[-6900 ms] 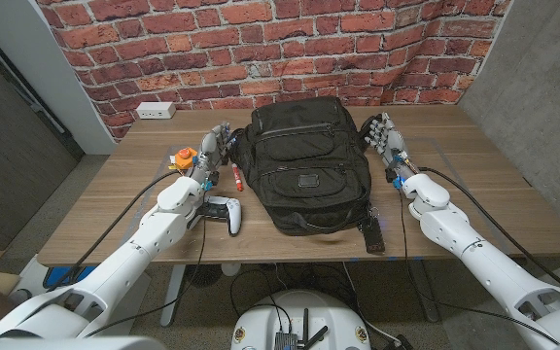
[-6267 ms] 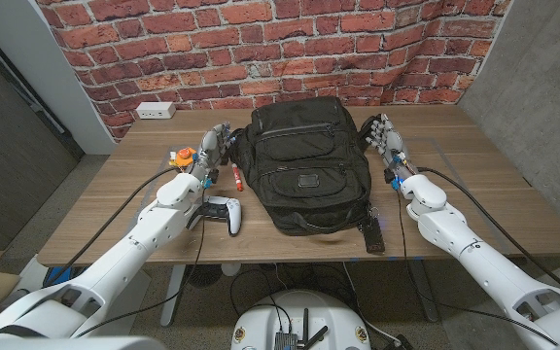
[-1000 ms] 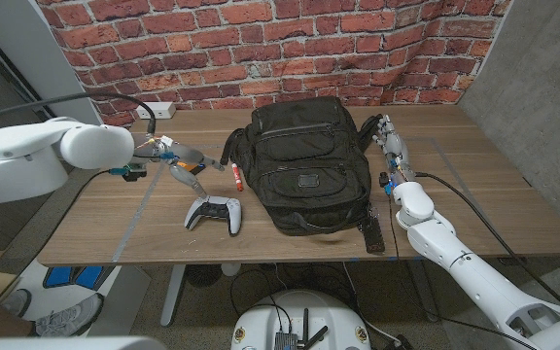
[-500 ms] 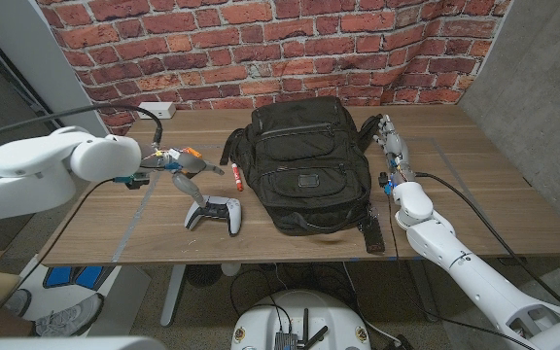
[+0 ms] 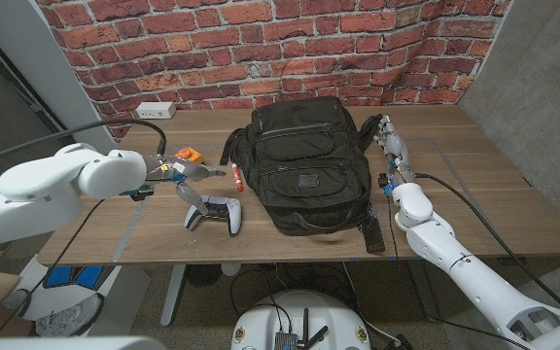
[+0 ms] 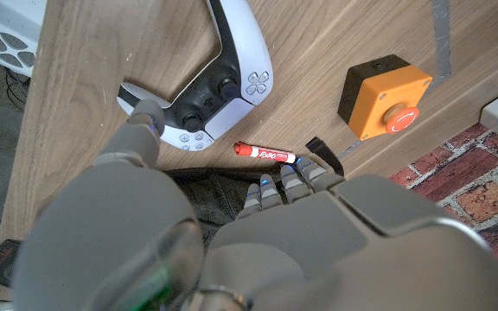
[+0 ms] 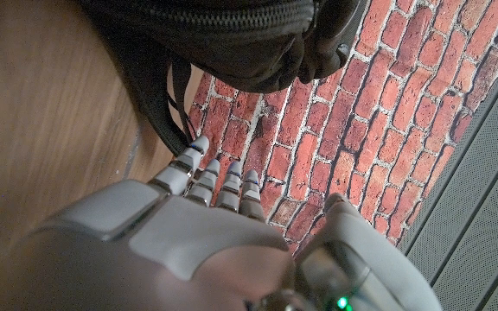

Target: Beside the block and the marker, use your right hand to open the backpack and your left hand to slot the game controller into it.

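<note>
Left hand point(image 5: 191, 177) above game controller point(image 5: 214, 212), grips pointing toward robot

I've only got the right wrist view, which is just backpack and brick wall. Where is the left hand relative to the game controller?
Observer: The left hand hovers just over the game controller, fingers spread and holding nothing.
Operator: Is the controller face up?
Observer: Yes. The left wrist view shows its sticks and buttons facing up, and it lies on the table.
Operator: Anything close to it?
Observer: A red marker lies between it and the backpack. An orange block sits apart from both.
</note>
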Robot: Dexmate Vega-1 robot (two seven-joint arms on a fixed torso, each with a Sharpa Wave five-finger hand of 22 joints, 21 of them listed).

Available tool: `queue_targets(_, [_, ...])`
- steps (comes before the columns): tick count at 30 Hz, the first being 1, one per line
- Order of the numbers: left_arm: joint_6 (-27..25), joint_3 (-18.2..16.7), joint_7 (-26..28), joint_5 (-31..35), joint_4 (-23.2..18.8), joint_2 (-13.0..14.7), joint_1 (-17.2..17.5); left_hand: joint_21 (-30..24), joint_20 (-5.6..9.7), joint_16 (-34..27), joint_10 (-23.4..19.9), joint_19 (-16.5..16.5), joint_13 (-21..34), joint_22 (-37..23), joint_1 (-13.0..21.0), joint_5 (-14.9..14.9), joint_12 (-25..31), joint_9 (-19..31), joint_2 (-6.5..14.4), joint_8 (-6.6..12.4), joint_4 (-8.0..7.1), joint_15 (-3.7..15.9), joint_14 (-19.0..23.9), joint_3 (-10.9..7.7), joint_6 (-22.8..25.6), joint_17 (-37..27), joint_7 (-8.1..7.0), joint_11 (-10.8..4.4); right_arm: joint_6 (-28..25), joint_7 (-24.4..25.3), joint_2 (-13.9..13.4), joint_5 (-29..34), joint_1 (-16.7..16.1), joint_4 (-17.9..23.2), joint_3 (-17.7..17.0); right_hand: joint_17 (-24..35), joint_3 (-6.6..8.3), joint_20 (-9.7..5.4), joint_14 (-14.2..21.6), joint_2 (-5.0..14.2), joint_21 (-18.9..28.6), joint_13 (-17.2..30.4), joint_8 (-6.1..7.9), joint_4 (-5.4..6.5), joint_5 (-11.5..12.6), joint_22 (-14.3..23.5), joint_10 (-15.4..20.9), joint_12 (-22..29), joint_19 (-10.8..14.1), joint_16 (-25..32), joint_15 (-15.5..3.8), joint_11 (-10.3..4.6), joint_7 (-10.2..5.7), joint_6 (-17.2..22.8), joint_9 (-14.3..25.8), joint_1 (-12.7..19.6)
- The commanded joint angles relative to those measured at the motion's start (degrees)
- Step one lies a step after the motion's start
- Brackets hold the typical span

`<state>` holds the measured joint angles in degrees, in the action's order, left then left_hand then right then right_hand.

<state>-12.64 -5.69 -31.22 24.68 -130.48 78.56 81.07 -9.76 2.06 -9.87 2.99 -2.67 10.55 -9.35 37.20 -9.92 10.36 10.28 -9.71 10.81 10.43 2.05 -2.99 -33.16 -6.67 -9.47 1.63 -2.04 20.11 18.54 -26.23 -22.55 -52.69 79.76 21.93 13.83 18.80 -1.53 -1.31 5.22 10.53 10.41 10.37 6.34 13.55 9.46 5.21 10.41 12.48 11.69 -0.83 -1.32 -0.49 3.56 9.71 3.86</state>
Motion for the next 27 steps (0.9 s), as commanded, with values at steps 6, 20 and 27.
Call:
queue_targets(6, [-2.25,4.72,4.33,7.93,-1.22,-3.16,2.01,-0.51,4.05,-0.64,-0.52,-0.17,0.23,-0.08,1.49,-0.41,0.72,0.30,0.22,0.74,-0.05,0.88,0.83,0.46,-0.22,-0.32,0.05,-0.61,-0.45,0.52,-0.73,0.16,-1.49,2.10,-0.42,0.10,0.51,0.09,-0.01,1.33,-0.03,0.08,0.23,-0.04,0.20,0.12,0.19,0.39,-0.48,0.25,-0.35,-0.08,-0.17,0.14,0.26,-0.51])
queue_targets(20, [-3.19,12.80,7.26,8.75,0.40,-2.42,-3.18,-0.19,3.47,-0.26,0.02,-1.64,0.31,-0.06,2.46,-0.53,0.59,0.34,0.17,0.99,-0.03,0.27,-0.04,0.84,-0.79,-0.31,0.60,0.09,-0.30,0.58,-0.64,0.32,-1.52,2.39,-0.52,0.00,0.65,0.12,-0.02,1.33,0.01,0.07,0.22,-0.10,0.19,0.12,0.22,0.40,-0.58,0.26,-0.33,-0.19,-0.17,0.11,0.25,-0.57])
queue_targets(27, [-3.62,15.25,9.52,8.16,0.90,-1.19,-4.23,-0.48,3.28,-0.49,-0.46,-1.18,0.34,-0.06,2.79,-0.56,0.84,0.35,0.08,1.31,-0.04,0.51,0.43,1.08,-0.44,-0.31,0.59,-0.09,0.13,1.13,-0.41,0.61,-1.84,2.52,-0.63,-0.04,0.73,0.18,0.04,1.35,0.02,0.07,0.23,-0.11,0.18,0.12,0.19,0.40,-0.63,0.30,-0.18,-0.18,-0.18,0.11,0.25,-0.61])
